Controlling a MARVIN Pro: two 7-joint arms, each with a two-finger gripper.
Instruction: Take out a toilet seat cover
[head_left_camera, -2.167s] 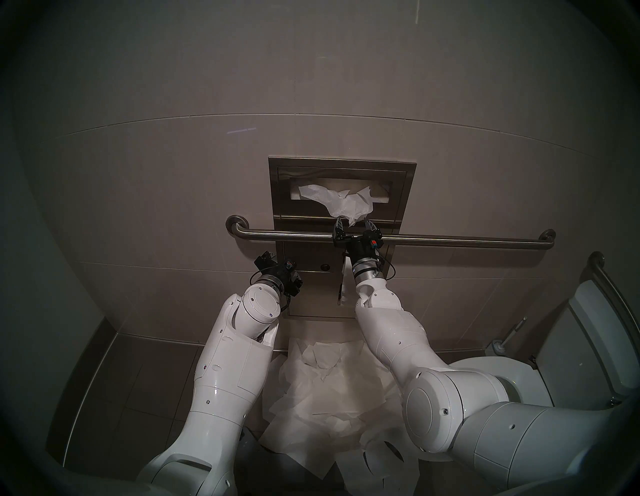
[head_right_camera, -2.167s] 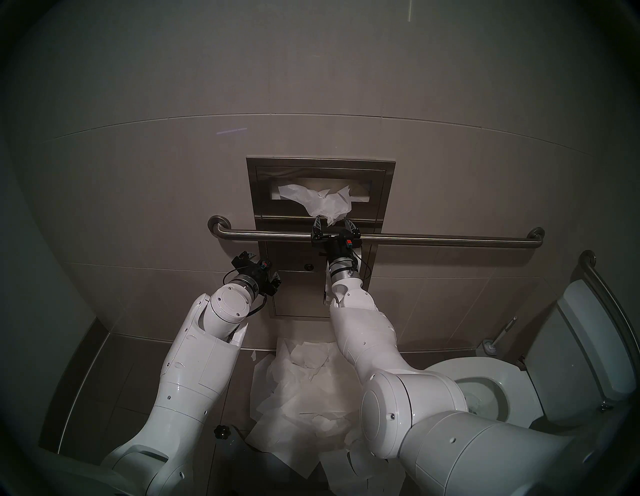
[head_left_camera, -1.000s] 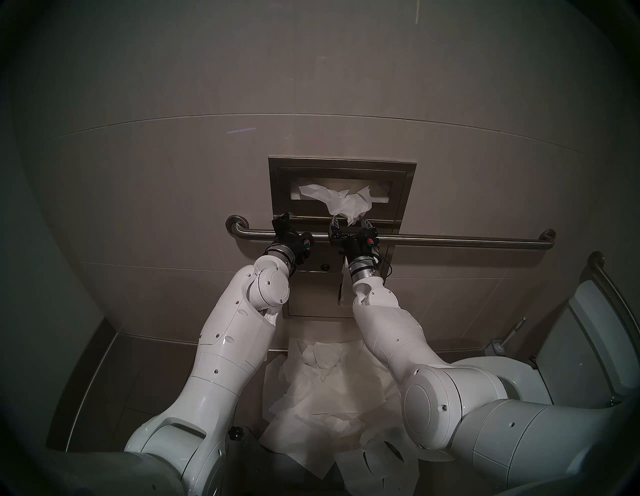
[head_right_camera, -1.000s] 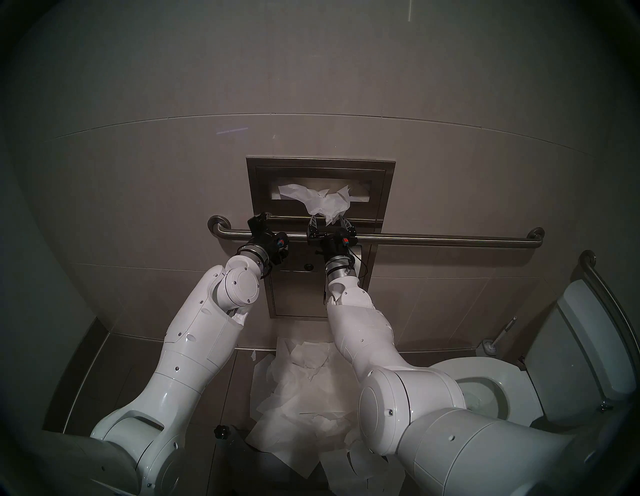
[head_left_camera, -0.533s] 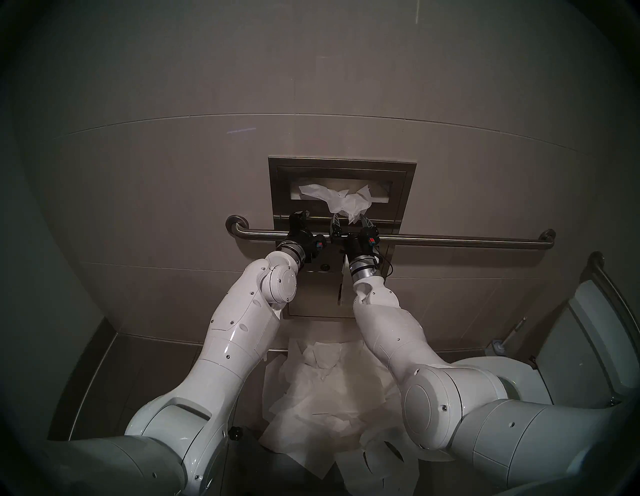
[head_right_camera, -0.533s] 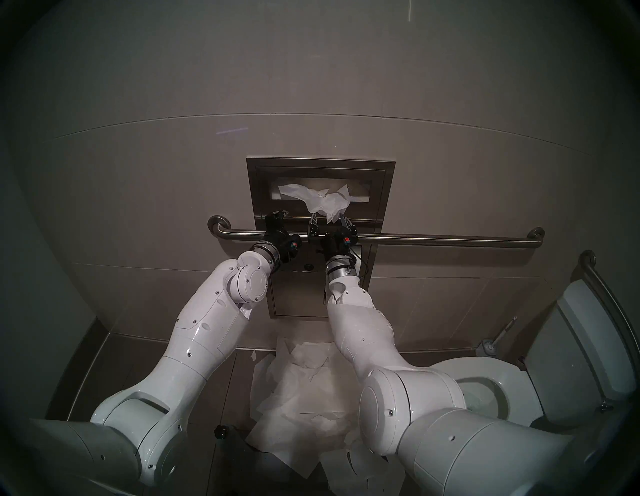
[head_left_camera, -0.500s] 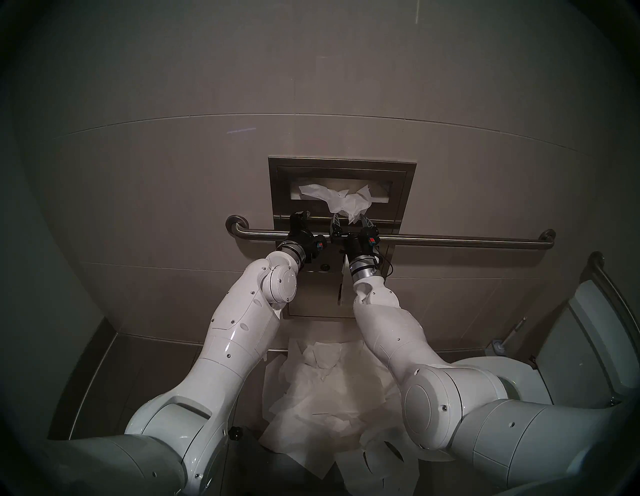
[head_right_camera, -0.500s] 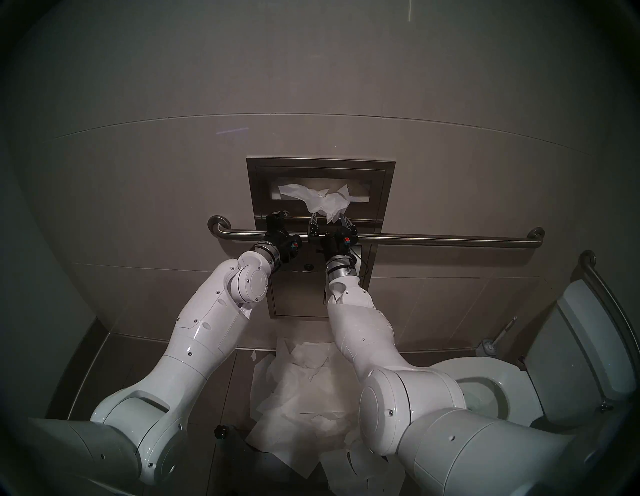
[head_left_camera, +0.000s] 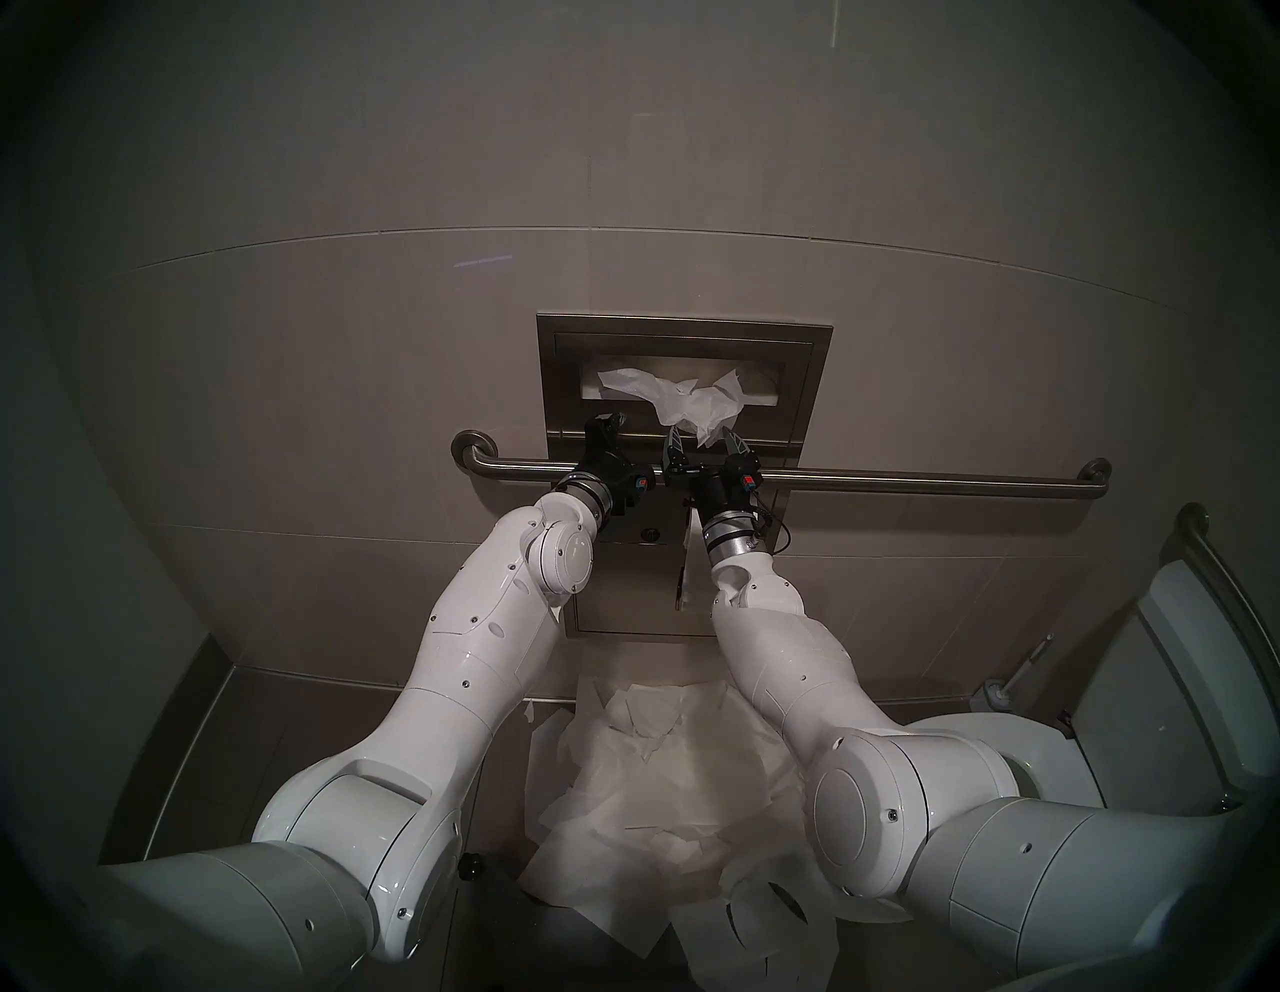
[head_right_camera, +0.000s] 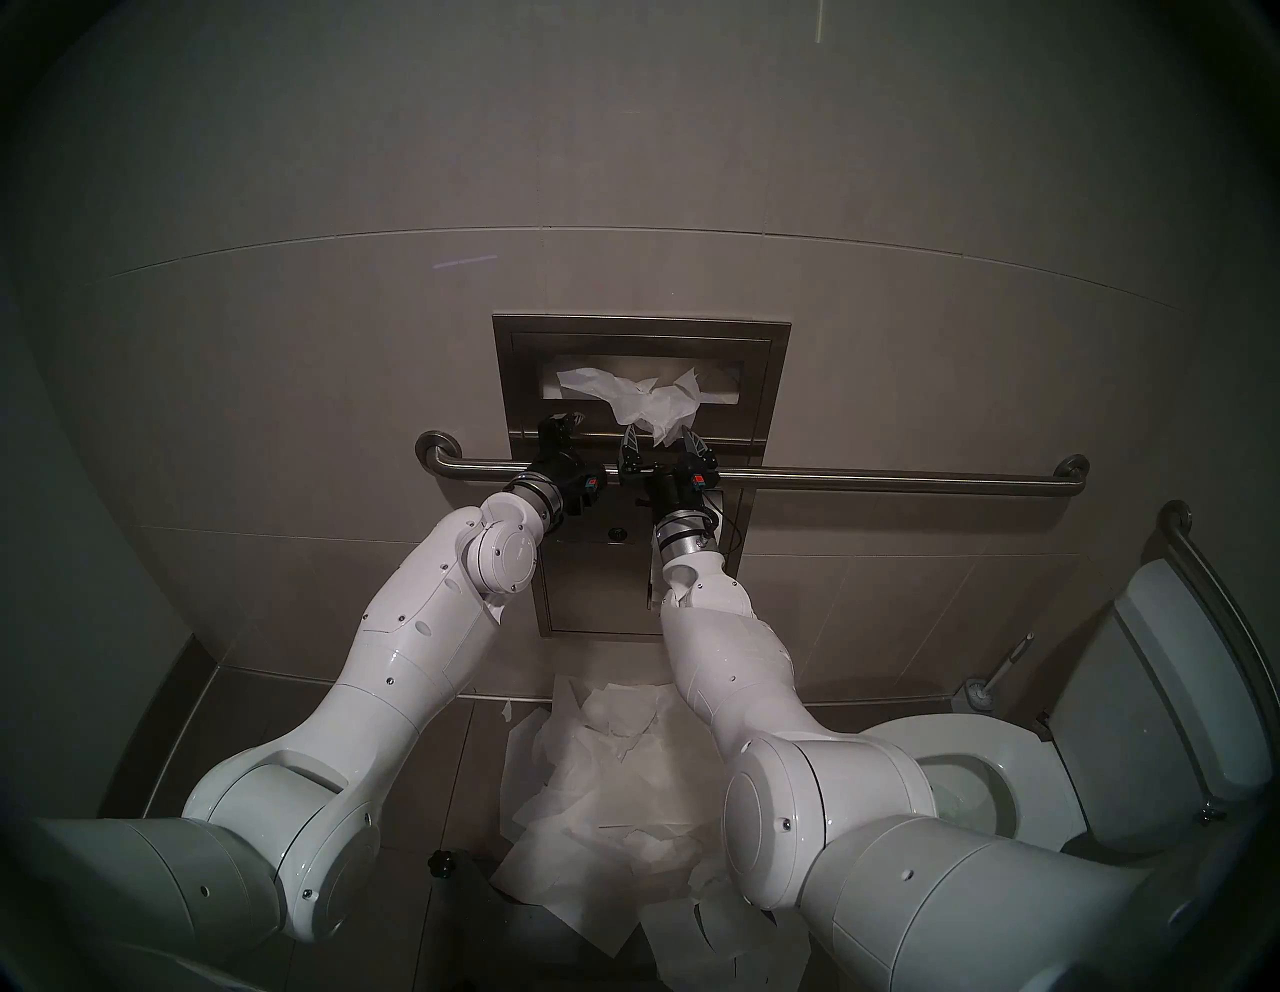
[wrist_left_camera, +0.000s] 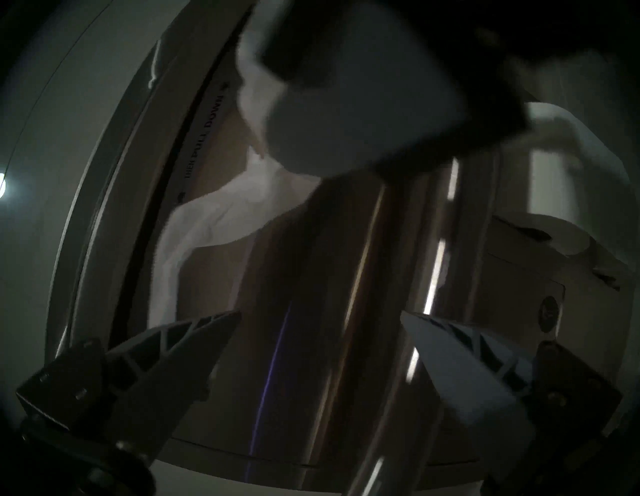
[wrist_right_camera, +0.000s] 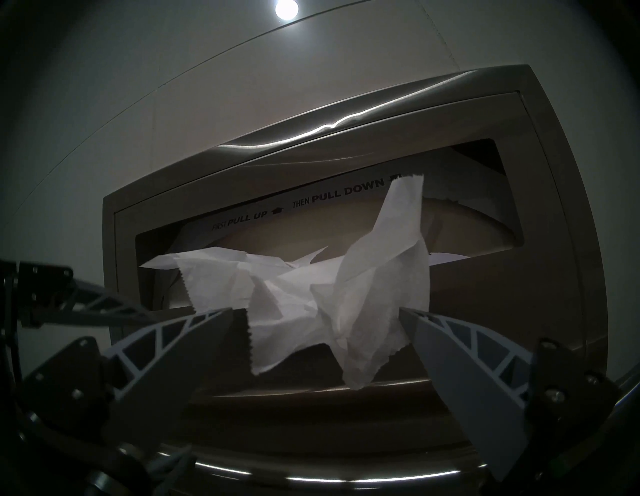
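Right wrist view: the toilet seat cover (wrist_right_camera: 311, 311) is being straddled by the wide-open right gripper (wrist_right_camera: 315, 320); the bunched paper should be pinched deeply before pulling.

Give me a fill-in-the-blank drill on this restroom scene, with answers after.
1. The seat cover hangs out of the steel ____.
2. The right gripper has its jaws ____ on either side of the cover.
3. The printed instruction reads FIRST PULL UP, THEN PULL ____.
4. The grab bar runs ____ across the wall.

Answers: dispenser; open; DOWN; horizontally
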